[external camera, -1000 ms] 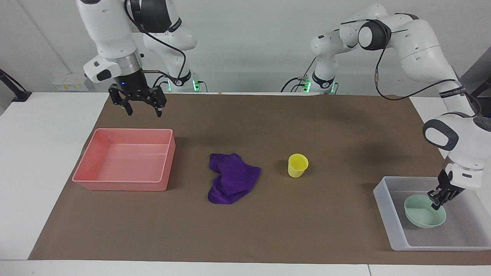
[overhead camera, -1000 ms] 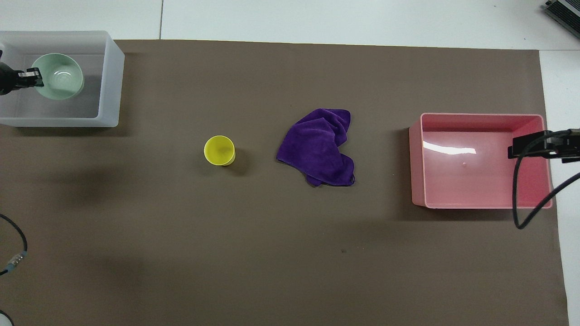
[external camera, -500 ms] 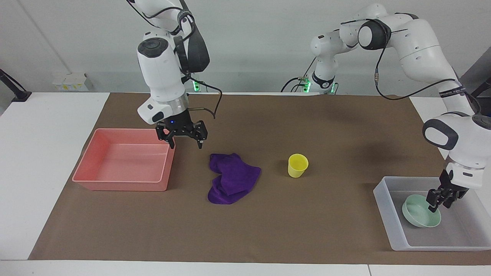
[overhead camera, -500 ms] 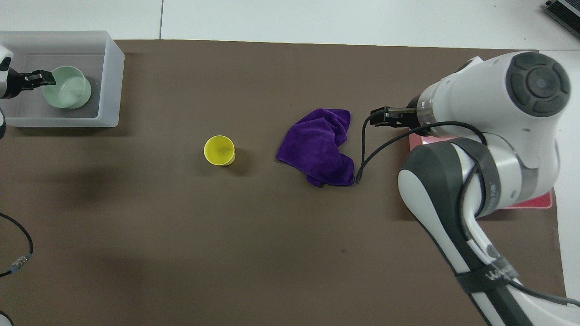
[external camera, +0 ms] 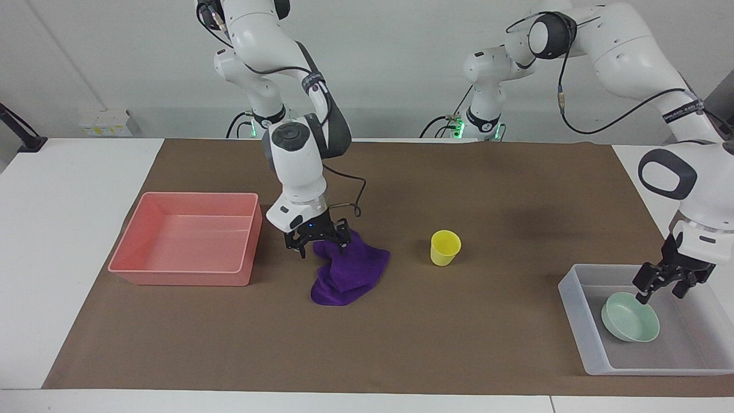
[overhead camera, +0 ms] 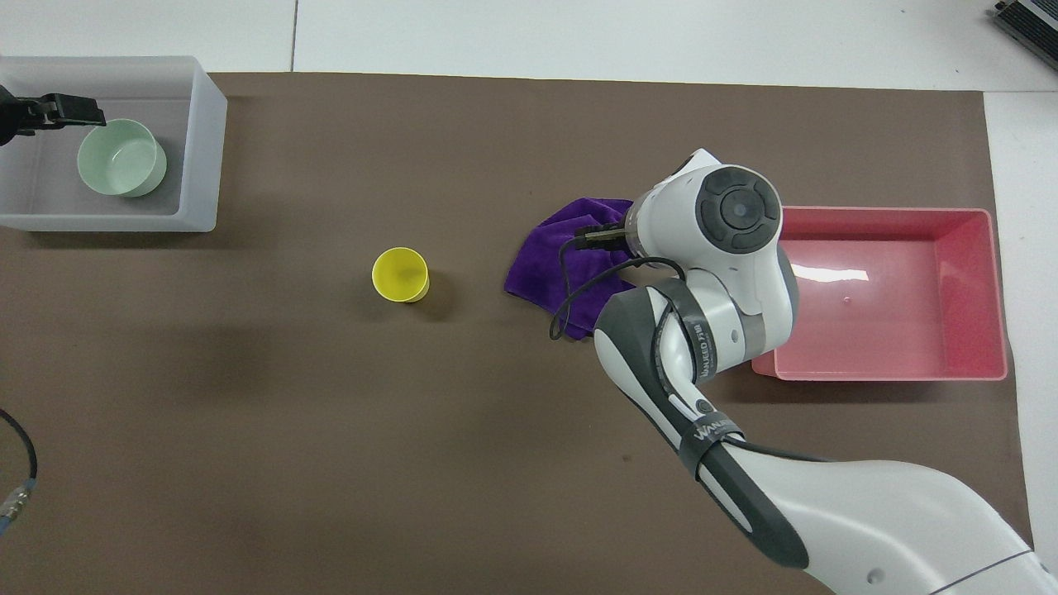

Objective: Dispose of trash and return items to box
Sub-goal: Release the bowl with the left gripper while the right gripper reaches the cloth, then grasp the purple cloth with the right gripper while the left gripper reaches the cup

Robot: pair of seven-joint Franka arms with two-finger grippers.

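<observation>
The purple cloth (external camera: 351, 272) lies crumpled mid-table, also in the overhead view (overhead camera: 541, 268). My right gripper (external camera: 321, 248) is open and low over the cloth's end beside the pink bin, its fingers still above the fabric; in the overhead view (overhead camera: 597, 237) the wrist hides most of it. The yellow cup (external camera: 445, 248) (overhead camera: 400, 274) stands upright beside the cloth, toward the left arm's end. The mint-green bowl (external camera: 631, 324) (overhead camera: 122, 157) rests in the translucent box (external camera: 576, 318) (overhead camera: 202, 149). My left gripper (external camera: 660, 291) (overhead camera: 62, 111) is open just above the bowl's rim, apart from it.
The pink bin (external camera: 178, 276) (overhead camera: 996, 289) stands at the right arm's end of the table, beside the cloth. A brown mat (external camera: 459, 355) covers the table.
My right arm has swung from above the pink bin to the cloth and come down toward it. My left gripper has let go of the bowl, opened and risen a little.
</observation>
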